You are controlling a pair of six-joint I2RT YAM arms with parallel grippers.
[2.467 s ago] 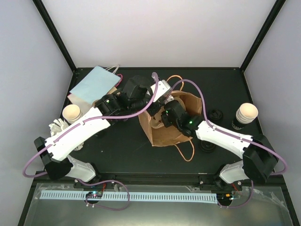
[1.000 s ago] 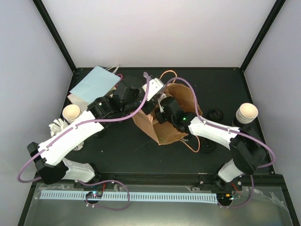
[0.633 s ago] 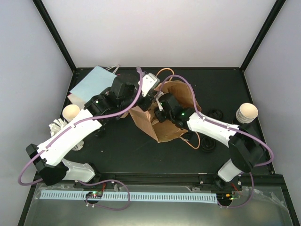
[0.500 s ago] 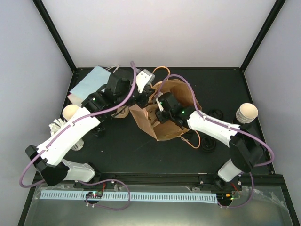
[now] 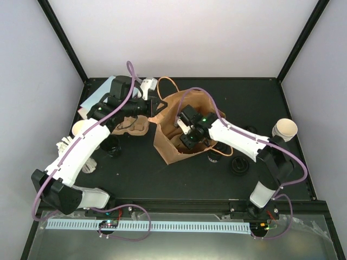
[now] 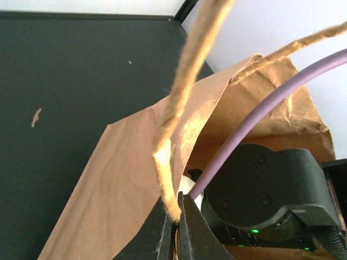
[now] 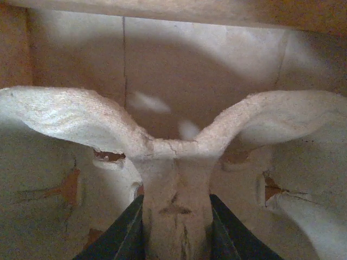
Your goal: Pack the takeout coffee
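The brown paper bag stands mid-table with its mouth open. My left gripper is shut on the bag's twine handle at the rim and holds it up; its closed fingertips pinch the twine. My right gripper reaches down inside the bag, shut on the middle ridge of a pale moulded-pulp cup carrier. An open paper cup with a cream inside stands at the left. A stack of cups stands at the right. No cup is in either gripper.
Another pulp carrier lies left of the bag under my left arm. Black lids lie right of the bag. The pale-blue bag shows at the back left. A crumpled white item lies at the left edge.
My left gripper has pulled the handle back and to the left, and the bag's mouth has opened. My right gripper has gone deeper into the bag with the carrier.
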